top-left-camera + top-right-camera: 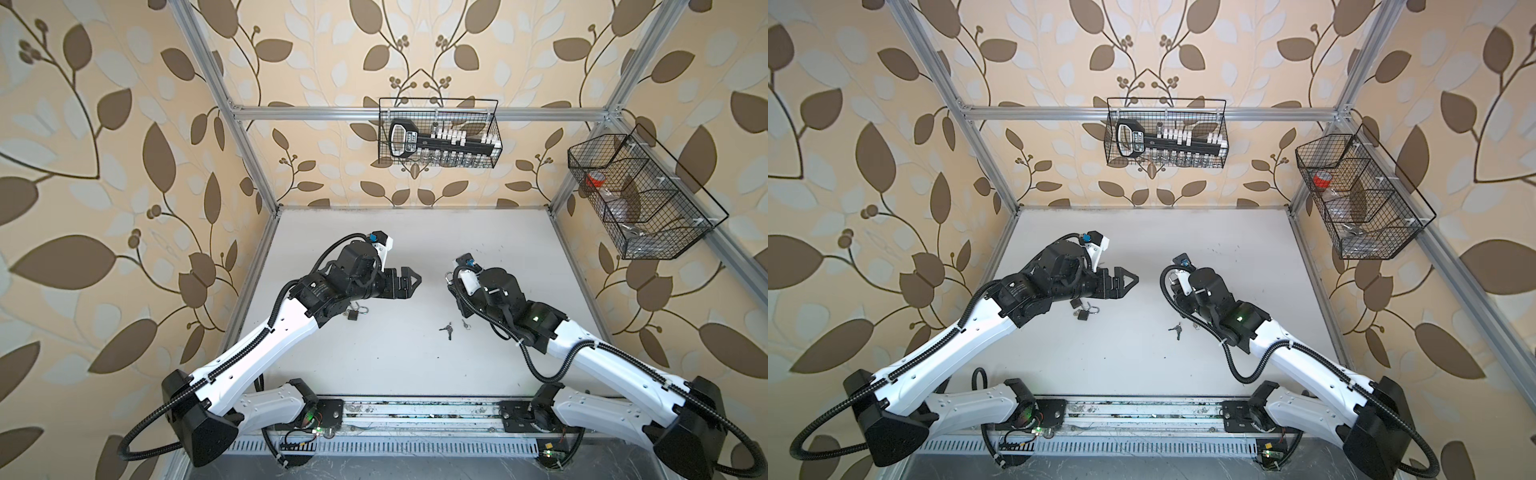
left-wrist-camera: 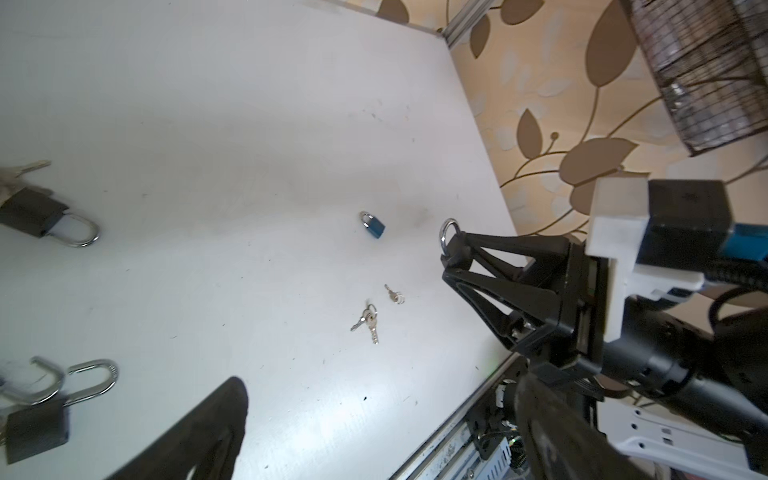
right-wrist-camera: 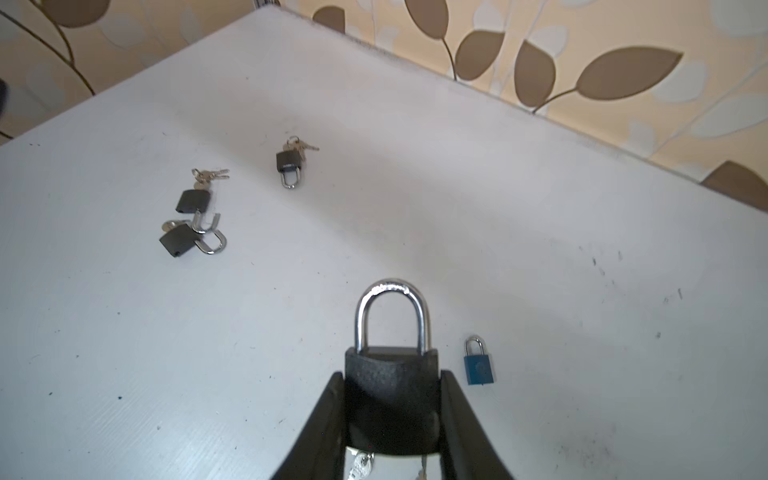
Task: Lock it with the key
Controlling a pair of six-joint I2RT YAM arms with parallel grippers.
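My right gripper [image 3: 392, 415] is shut on the body of a black padlock [image 3: 392, 386]. Its silver shackle [image 3: 390, 316] is pushed home and points away from the wrist. The silver keys seen under the lock body between the fingers lie loose on the table. In the left wrist view the same padlock [image 2: 449, 232] shows at the tips of the right gripper [image 2: 455, 257]. My left gripper [image 2: 380, 386] is open wide and empty, hovering left of centre in both top views [image 1: 417, 277] [image 1: 1133, 277], apart from the right gripper [image 1: 451, 282].
A small blue padlock [image 3: 478, 368] lies beside the held one. Three black padlocks with keys [image 3: 286, 162] [image 3: 193, 199] [image 3: 176, 241] lie under the left arm, two with open shackles. Loose keys [image 1: 446, 330] [image 1: 464, 324] lie mid-table. Wire baskets [image 1: 440, 133] [image 1: 640, 195] hang on the walls.
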